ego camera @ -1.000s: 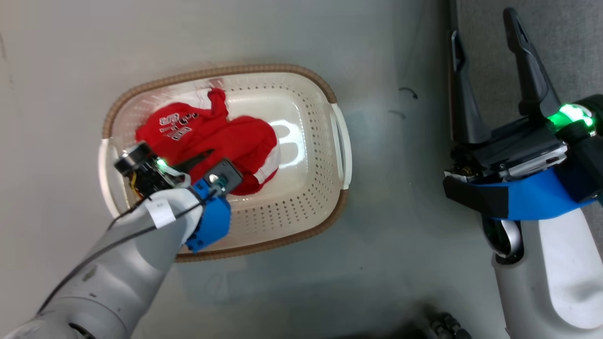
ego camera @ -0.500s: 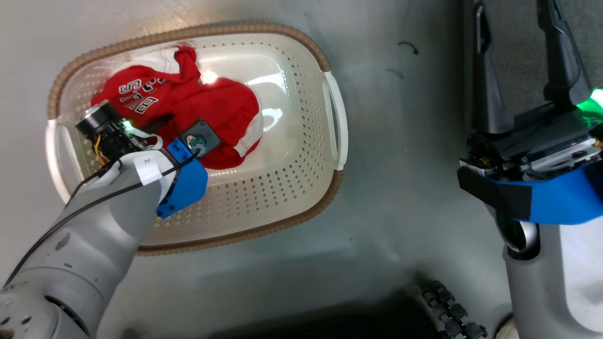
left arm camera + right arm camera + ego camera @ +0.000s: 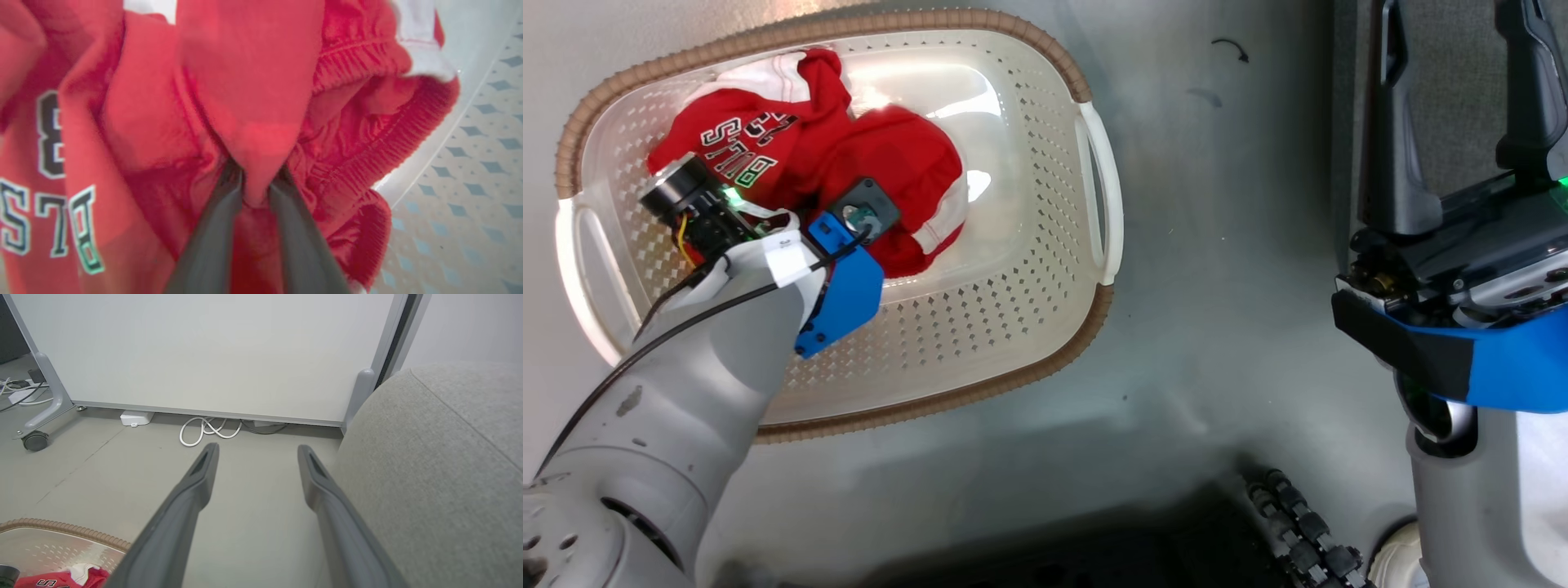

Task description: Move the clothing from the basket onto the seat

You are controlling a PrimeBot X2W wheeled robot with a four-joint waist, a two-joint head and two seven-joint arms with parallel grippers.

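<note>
Down in the basket (image 3: 1013,343): clothing (image 3: 907,155) soft, light, floppy.
Left gripper (image 3: 257,183): clamped on bunched fold.
Right gripper (image 3: 257,451): jaws apart.

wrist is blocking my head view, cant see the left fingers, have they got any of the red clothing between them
Observer: Yes. In the left wrist view the left gripper is pinching a fold of the clothing between its fingers.
Operator: which part is it, the lettered bit
Observer: No, a plain red fold; the lettering lies off to the left of the fingers in that view.
Operator: whats in front of the right gripper
Observer: In the right wrist view the right gripper is open, with a coiled white cable on the floor ahead, below a white panel.
</note>
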